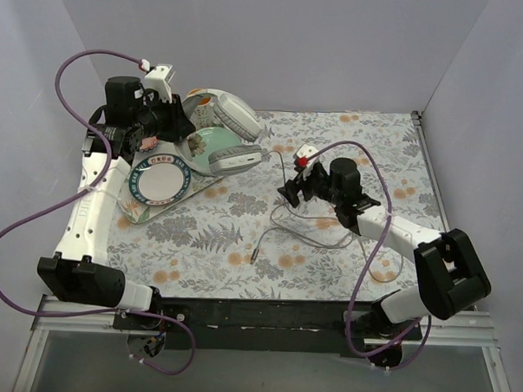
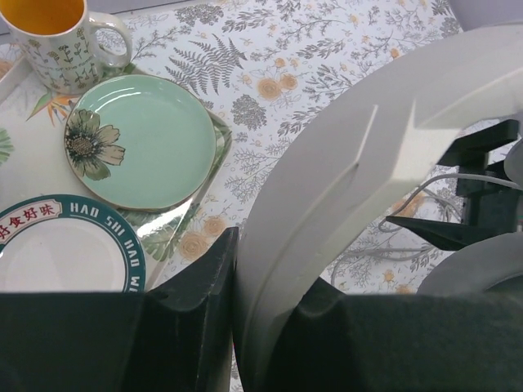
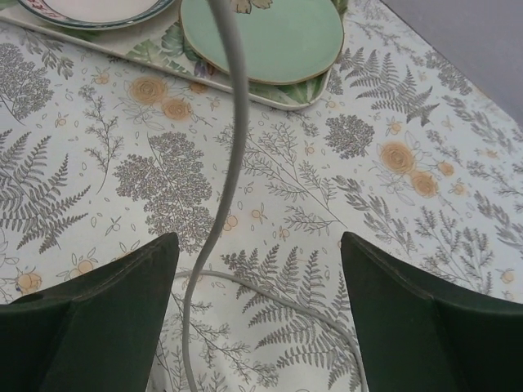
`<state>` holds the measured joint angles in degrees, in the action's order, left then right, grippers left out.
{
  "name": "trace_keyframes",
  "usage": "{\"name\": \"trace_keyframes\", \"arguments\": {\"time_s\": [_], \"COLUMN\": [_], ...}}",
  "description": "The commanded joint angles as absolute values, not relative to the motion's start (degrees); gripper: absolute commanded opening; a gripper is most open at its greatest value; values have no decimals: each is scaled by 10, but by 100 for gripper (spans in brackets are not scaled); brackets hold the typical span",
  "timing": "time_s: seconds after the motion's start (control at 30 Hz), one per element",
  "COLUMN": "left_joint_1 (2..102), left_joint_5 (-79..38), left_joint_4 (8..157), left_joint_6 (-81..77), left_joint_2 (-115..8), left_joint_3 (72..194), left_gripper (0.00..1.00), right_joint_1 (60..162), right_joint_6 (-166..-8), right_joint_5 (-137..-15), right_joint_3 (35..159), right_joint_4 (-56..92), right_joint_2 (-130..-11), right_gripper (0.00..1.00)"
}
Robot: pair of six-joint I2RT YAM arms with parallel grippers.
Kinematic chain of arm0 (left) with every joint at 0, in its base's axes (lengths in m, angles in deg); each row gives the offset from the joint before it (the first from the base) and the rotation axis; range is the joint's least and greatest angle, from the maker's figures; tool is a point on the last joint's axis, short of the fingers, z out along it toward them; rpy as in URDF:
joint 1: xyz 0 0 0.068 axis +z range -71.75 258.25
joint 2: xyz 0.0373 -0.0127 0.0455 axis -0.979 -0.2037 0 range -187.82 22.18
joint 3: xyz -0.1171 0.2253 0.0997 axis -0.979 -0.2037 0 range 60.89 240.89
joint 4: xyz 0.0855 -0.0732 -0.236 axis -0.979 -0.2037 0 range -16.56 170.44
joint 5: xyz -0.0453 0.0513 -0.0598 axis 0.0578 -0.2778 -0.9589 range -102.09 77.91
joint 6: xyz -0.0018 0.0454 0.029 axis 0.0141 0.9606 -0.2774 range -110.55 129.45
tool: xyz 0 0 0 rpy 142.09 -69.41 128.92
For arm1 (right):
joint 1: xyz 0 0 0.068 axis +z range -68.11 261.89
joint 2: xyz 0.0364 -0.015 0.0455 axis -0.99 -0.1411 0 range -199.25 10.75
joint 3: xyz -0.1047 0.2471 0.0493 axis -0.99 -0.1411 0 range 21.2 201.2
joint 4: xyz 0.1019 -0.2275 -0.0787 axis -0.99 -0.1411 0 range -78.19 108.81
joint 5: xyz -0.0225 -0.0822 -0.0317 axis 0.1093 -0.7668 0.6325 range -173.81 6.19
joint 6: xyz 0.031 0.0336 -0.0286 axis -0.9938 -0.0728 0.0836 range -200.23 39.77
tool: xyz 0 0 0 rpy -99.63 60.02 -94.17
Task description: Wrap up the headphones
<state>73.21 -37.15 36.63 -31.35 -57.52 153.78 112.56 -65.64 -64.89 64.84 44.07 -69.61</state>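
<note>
The light grey headphones point(image 1: 232, 124) are held up over the tray at the back left. My left gripper point(image 1: 172, 123) is shut on the curved headband point(image 2: 343, 188), which fills the gap between the black fingers point(image 2: 196, 310). The thin grey cord point(image 1: 281, 175) hangs from the lower earcup point(image 1: 237, 158) and lies in loops on the cloth, ending in the jack plug point(image 1: 255, 253). My right gripper point(image 1: 290, 191) is open well above the cloth. The cord point(image 3: 231, 163) runs between its spread fingers without touching them.
A floral tray point(image 1: 139, 210) at the left holds a white plate with a teal rim point(image 1: 160, 181), a green plate point(image 1: 210, 142) and a floral mug point(image 2: 57, 41). Walls close in at the left, back and right. Purple robot cables point(image 1: 363, 252) arc over the table.
</note>
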Motion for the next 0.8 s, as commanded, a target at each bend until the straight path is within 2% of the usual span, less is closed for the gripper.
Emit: {"name": "trace_keyframes", "arguments": {"time_s": [0.0, 0.07, 0.17, 0.2, 0.27, 0.3, 0.43, 0.53, 0.6, 0.77], "left_joint_1": [733, 733, 734, 733, 733, 733, 733, 733, 730, 675], "left_joint_5": [-416, -424, -437, -439, -435, -426, -350, -247, -194, -95], "left_joint_4": [368, 364, 360, 359, 358, 359, 385, 430, 458, 468], "left_joint_6": [-341, -345, -347, -347, -338, -333, -294, -256, -240, -178], "left_joint_2": [-535, -534, -532, -533, -531, -531, -531, -542, -555, -608], "left_joint_3": [1576, 1576, 1576, 1576, 1569, 1562, 1510, 1450, 1426, 1409], "left_gripper": [6, 6, 6, 6, 6, 6, 6, 6, 6, 6], "right_joint_1": [1126, 1126, 1126, 1126, 1124, 1123, 1122, 1136, 1173, 1271], "right_joint_6": [-717, -745, -761, -763, -766, -765, -722, -652, -566, -423], "right_joint_5": [-629, -635, -659, -676, -699, -724, -826, -941, -1026, -1089], "right_joint_3": [684, 701, 719, 721, 721, 718, 712, 738, 750, 813], "right_joint_4": [513, 521, 526, 528, 529, 526, 458, 352, 307, 257], "right_joint_2": [-750, -772, -806, -814, -813, -801, -742, -683, -642, -585], "right_gripper": [84, 80, 61, 40, 19, 3, 1, 1, 1, 1]}}
